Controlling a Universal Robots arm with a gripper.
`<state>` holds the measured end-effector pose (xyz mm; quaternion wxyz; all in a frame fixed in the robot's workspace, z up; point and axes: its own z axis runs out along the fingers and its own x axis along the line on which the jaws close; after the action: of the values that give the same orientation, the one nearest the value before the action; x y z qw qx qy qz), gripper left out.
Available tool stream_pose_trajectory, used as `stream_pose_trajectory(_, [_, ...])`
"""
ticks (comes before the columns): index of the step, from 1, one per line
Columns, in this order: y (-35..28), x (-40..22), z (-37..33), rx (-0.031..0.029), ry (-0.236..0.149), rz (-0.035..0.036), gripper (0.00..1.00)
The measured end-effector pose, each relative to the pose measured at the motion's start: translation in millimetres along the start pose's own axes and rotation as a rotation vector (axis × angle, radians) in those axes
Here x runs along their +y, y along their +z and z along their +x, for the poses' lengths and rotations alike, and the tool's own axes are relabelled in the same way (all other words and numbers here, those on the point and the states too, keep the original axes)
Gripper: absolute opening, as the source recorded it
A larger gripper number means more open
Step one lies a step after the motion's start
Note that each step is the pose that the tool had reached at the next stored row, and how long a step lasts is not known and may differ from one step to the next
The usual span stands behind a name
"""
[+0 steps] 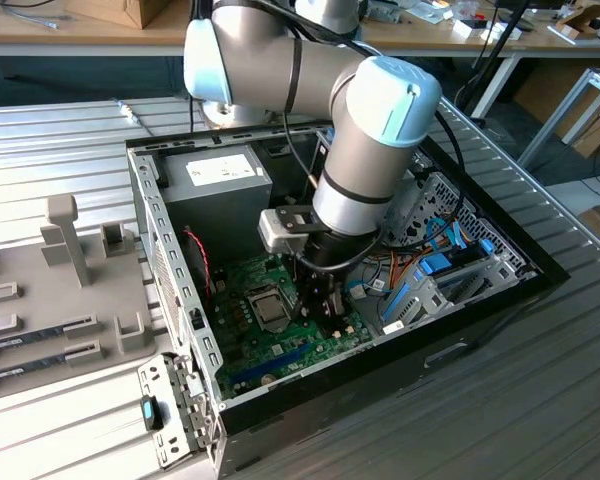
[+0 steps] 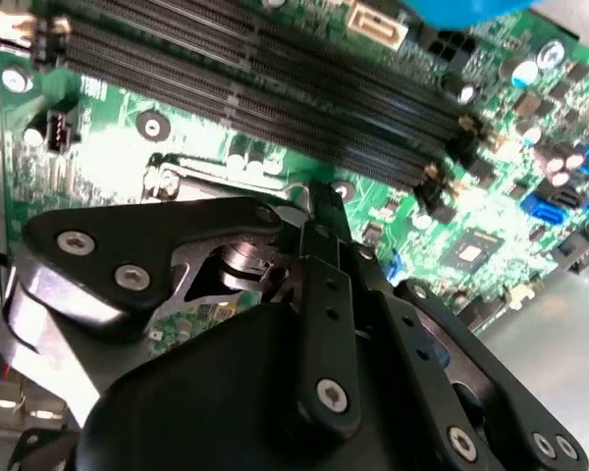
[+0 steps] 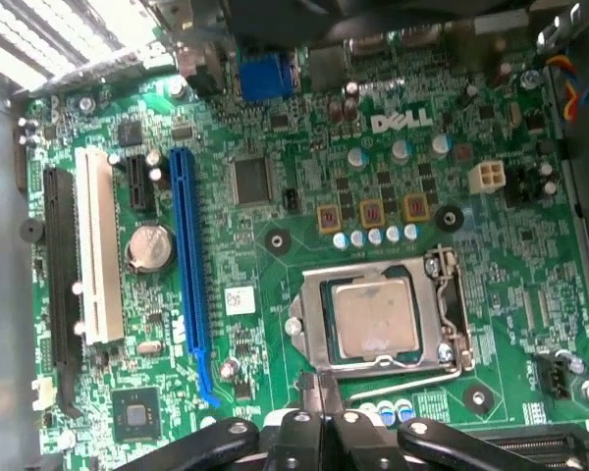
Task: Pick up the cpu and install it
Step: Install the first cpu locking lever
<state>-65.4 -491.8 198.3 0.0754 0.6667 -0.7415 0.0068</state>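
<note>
Looking over the exterior view from its left, I see a grey tray (image 1: 90, 330) with long memory sticks (image 1: 40, 338) lying in its slots. Next comes the open computer case (image 1: 150, 240), with a big grey box (image 1: 220, 185) in its far corner. The box carries a white label (image 1: 220, 170) whose print I cannot read.

The green motherboard (image 1: 255, 345) lies flat on the case floor, and the cpu (image 1: 271, 306) sits in its socket frame there. The gripper (image 1: 318, 300) hangs low over the board, just beside the cpu on the exterior view's right. It is clenched, and I see nothing in its grasp. Further right are blue and orange cables (image 1: 435, 262).

In the first wrist view the cpu (image 3: 375, 316) lies flat inside the metal frame (image 3: 314, 324), silver top up. A line of white lettering (image 3: 402, 121) is printed on the board, and a small white sticker (image 3: 238, 299) sits beside the long blue slot (image 3: 188, 275).
</note>
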Motion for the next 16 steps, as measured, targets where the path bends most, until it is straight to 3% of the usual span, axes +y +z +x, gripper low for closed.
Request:
stream_pose_trajectory(5, [5.7,-4.5,-1.1,0.0007,0.0,-0.0032,0.11])
stream_pose_trajectory(8, [4.9,-4.4,-1.1,-0.007,-0.001,-0.0035,0.11])
stream_pose_trajectory(9, [4.8,-3.9,-1.0,-0.0146,-0.001,-0.004,0.11])
stream_pose_trajectory(10, [4.9,-1.5,-0.6,-0.0392,-0.001,-0.0058,0.11])
stream_pose_trajectory(11, [4.8,0.5,-0.1,-0.0563,-0.003,-0.0087,0.11])
stream_pose_trajectory(12, [4.7,1.4,-0.1,-0.0683,-0.003,-0.0095,0.11])
stream_pose_trajectory(15, [4.5,1.9,-0.2,-0.0992,-0.006,-0.0109,0.11])
stream_pose_trajectory(16, [3.6,1.9,0.0,-0.1014,-0.006,-0.0108,0.11])
